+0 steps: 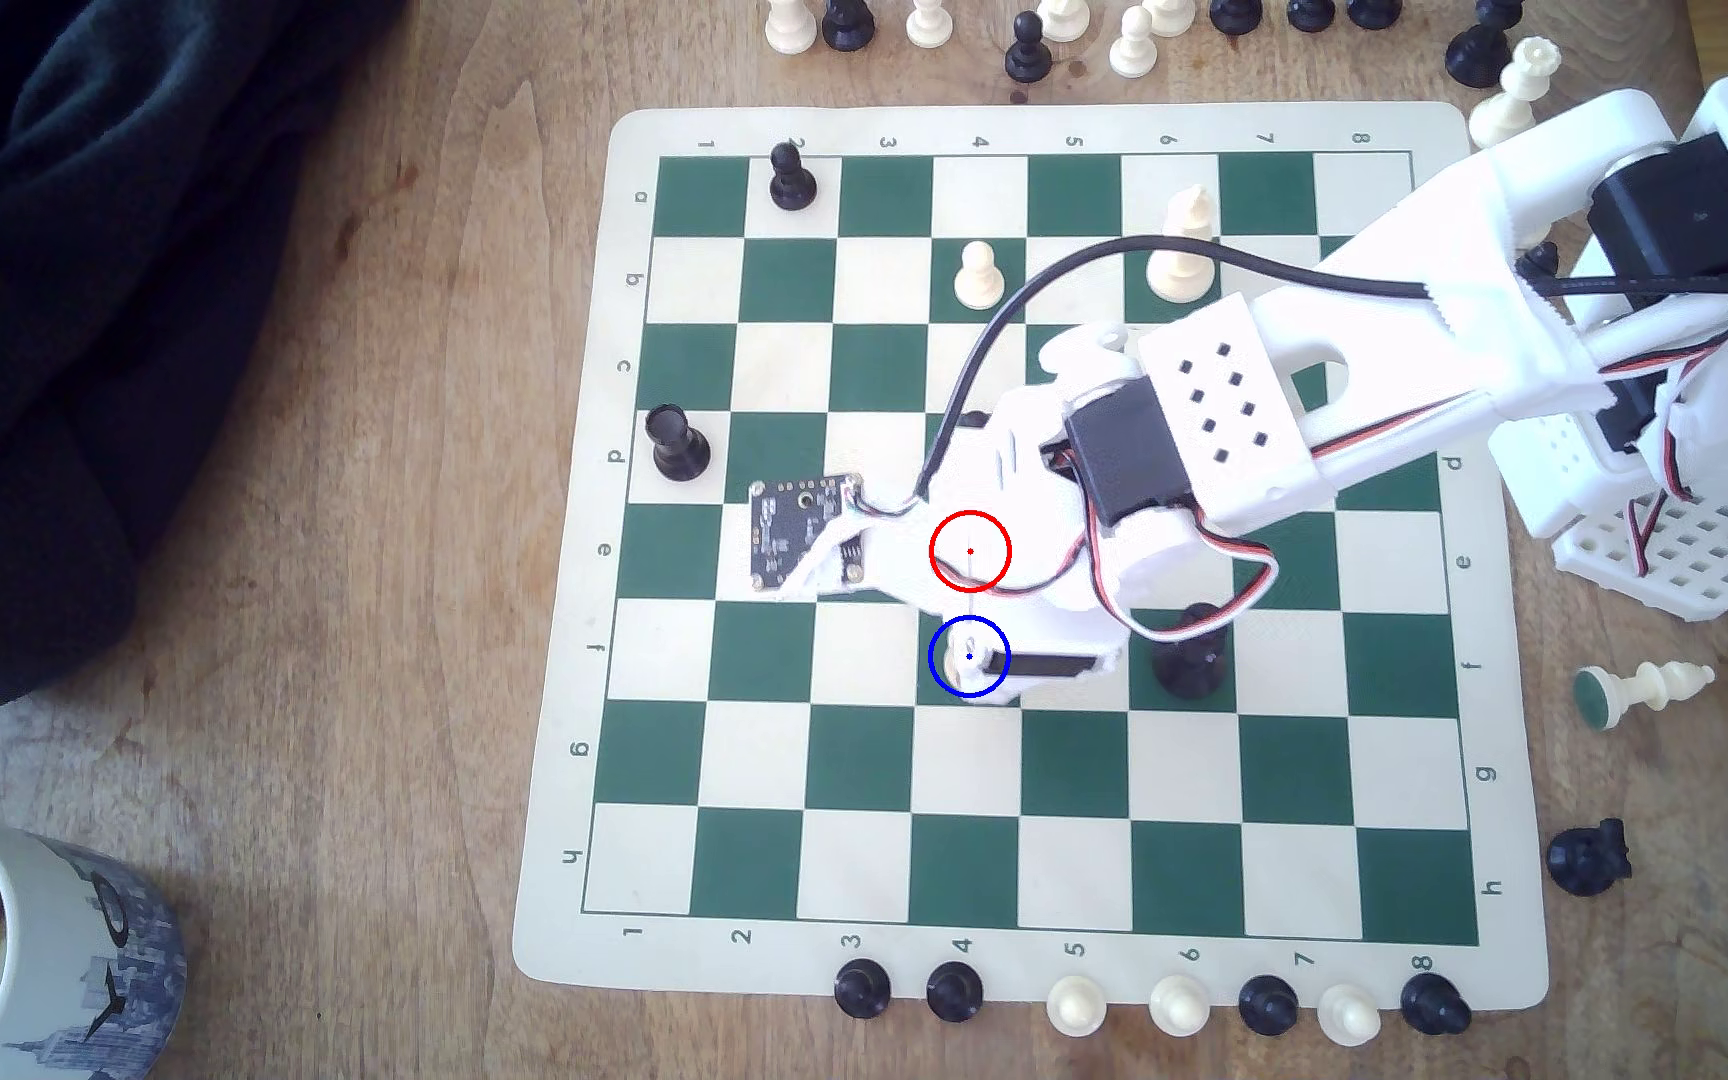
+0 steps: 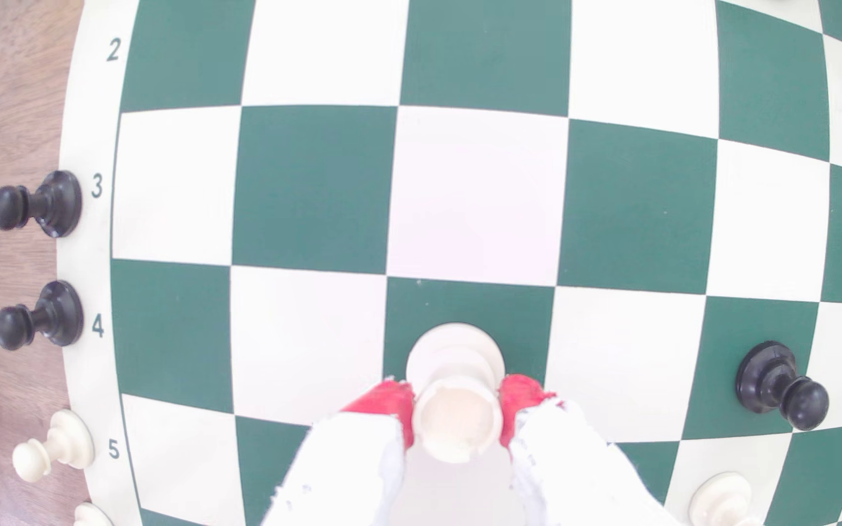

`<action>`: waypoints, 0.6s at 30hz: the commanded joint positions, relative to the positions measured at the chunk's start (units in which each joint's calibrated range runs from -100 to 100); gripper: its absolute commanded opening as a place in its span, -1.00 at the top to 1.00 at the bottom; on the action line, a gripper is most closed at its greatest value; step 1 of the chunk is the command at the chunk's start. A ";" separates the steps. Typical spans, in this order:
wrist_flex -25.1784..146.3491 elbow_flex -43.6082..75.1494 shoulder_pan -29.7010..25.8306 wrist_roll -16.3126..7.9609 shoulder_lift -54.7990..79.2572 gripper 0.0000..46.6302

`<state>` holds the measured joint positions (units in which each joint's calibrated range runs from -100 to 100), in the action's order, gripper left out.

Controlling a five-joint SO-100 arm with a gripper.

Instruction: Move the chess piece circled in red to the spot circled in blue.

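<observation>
In the exterior view the arm reaches over the board from that view's right, its gripper [image 1: 985,665] low over the spot [image 1: 943,687] — the blue-ringed green square — so the held piece is mostly hidden and the red-ringed square is covered. The wrist view shows what that hides: red-padded fingers [image 2: 392,404] clamped on the chess piece [image 2: 454,389], its base over the green square — likely for release.

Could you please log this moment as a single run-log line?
gripper: shut on white rook | rook: base over blue-ringed green square | contact with board: cannot tell | release: not yet
</observation>
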<state>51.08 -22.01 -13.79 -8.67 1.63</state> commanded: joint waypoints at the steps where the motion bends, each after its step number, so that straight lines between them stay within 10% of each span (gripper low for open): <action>1: 0.44 4.87 0.38 0.20 -0.70 0.95; 8: 0.69 4.78 0.14 0.20 -0.02 0.93; 18: 1.26 4.42 0.69 0.88 -0.87 0.41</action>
<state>51.71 -21.10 -13.27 -7.79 2.56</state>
